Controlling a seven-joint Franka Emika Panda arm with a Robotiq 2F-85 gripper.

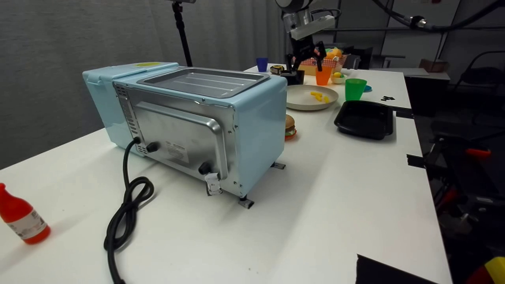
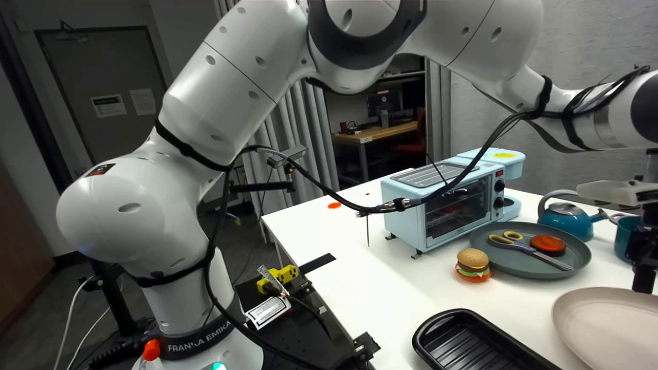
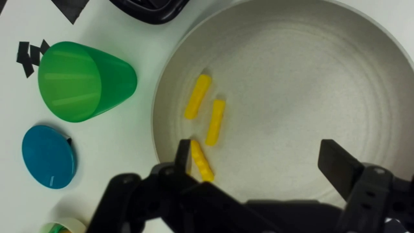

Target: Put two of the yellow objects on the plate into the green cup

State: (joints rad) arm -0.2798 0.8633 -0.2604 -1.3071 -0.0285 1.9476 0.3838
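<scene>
Three yellow pieces lie on the left part of the whitish plate [image 3: 291, 81] in the wrist view: an upper piece [image 3: 198, 96], a middle piece [image 3: 215, 122] and a lower piece [image 3: 202, 160]. The lower piece lies by my left finger and is partly hidden by it. My gripper [image 3: 255, 145] is open and empty over the plate; an exterior view also shows the gripper [image 1: 305, 67] above and behind the plate [image 1: 302, 99]. The green cup [image 3: 87, 81] stands upright beside the plate; it shows in an exterior view [image 1: 355, 90], with nothing visible inside.
A black tray [image 1: 365, 120] lies near the cup and plate. A blue round thing [image 3: 48, 157] and a small pale bowl [image 1: 338, 79] are near the cup. An orange container [image 1: 323, 75] stands behind the plate. A toy burger [image 2: 473, 264] and blue oven [image 2: 452, 210] stand farther along.
</scene>
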